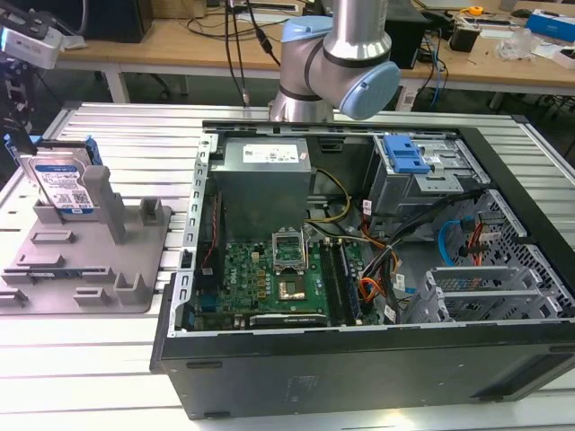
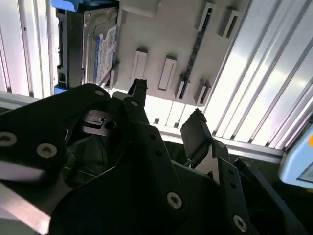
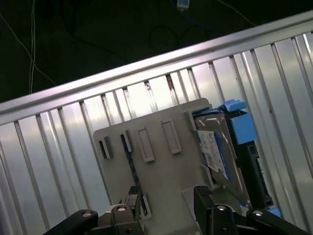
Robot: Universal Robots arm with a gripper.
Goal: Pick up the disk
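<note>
The disk (image 1: 63,184) stands on edge in the grey holder (image 1: 135,260) at the exterior view's left. It is silver, with a white-and-blue label and blue side rails. Both wrist views look down on it: the disk (image 2: 100,49) (image 3: 215,147) sits at one end of the holder (image 2: 166,29) (image 3: 151,171). My gripper (image 2: 168,110) (image 3: 168,196) hangs above the holder, apart from the disk. It is open, and nothing lies between its black fingers (image 2: 195,129).
An open computer case (image 1: 359,242) covers the middle and right of the slatted aluminium table (image 1: 117,135), with a blue-fronted drive cage (image 1: 409,157) inside it. The arm's base (image 1: 332,54) rises behind the case. Cluttered workbenches (image 1: 485,45) stand at the back.
</note>
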